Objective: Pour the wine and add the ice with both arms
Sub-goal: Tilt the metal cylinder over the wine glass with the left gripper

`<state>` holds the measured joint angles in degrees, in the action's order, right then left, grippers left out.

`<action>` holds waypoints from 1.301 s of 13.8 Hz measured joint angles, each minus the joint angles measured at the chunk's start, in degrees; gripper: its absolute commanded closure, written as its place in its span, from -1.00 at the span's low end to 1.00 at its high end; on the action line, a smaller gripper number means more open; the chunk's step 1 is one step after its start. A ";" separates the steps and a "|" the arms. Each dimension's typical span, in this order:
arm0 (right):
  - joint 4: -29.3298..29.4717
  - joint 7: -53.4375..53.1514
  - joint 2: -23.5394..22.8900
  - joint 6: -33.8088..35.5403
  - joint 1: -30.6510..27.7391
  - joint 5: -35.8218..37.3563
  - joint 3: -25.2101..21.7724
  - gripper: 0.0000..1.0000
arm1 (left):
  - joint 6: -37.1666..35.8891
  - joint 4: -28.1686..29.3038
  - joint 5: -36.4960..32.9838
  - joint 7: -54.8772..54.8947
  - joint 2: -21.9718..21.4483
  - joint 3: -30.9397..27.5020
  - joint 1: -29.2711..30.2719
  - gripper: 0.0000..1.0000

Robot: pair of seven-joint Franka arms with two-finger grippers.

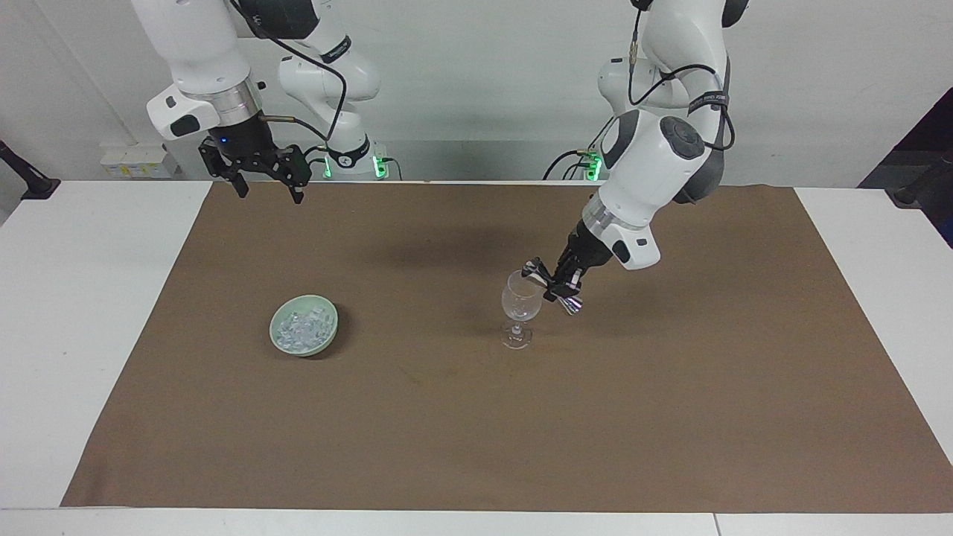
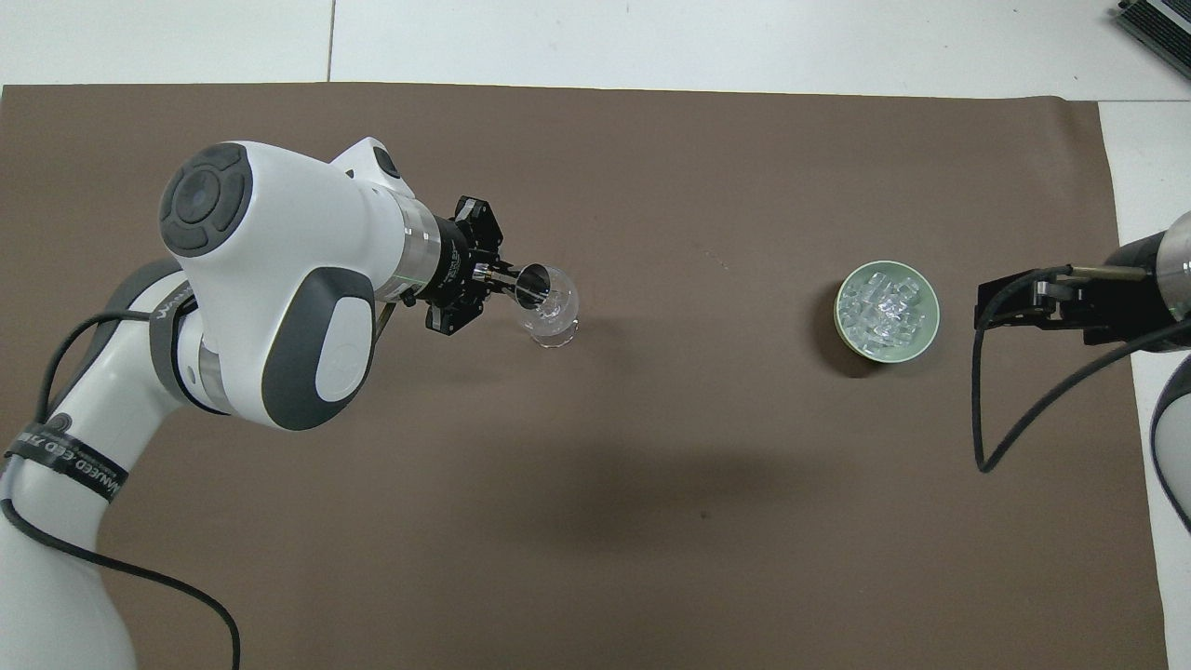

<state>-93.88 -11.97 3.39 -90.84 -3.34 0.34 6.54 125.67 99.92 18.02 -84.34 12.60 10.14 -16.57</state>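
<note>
A clear stemmed wine glass (image 1: 521, 301) (image 2: 551, 312) stands upright mid-mat. My left gripper (image 1: 557, 286) (image 2: 488, 274) is shut on a small metal jigger (image 1: 537, 269) (image 2: 532, 282), tipped with its mouth at the glass rim. Wine does not show in the jigger or the glass. The ice (image 1: 301, 324) (image 2: 884, 307) is a heap of clear cubes in a pale green bowl (image 1: 325, 336) (image 2: 916, 346) toward the right arm's end. My right gripper (image 1: 269, 192) (image 2: 1000, 307) waits open and empty above the mat's right edge.
A brown mat (image 1: 476, 432) (image 2: 595, 484) covers most of the white table (image 1: 74, 298). The left arm's big white wrist and elbow (image 2: 270, 307) hang over the mat beside the glass. A black cable (image 2: 986, 409) loops down from the right arm.
</note>
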 measured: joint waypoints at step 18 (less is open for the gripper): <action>0.00 0.00 0.00 0.00 0.00 0.00 0.00 -1.00 | 0.81 -0.04 -13.77 -5.26 -0.05 0.02 -3.05 1.00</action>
<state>-93.88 -11.96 3.38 -90.84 -3.34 0.34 6.54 126.49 99.88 4.25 -89.59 12.55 10.16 -19.62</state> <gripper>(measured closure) 0.000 0.780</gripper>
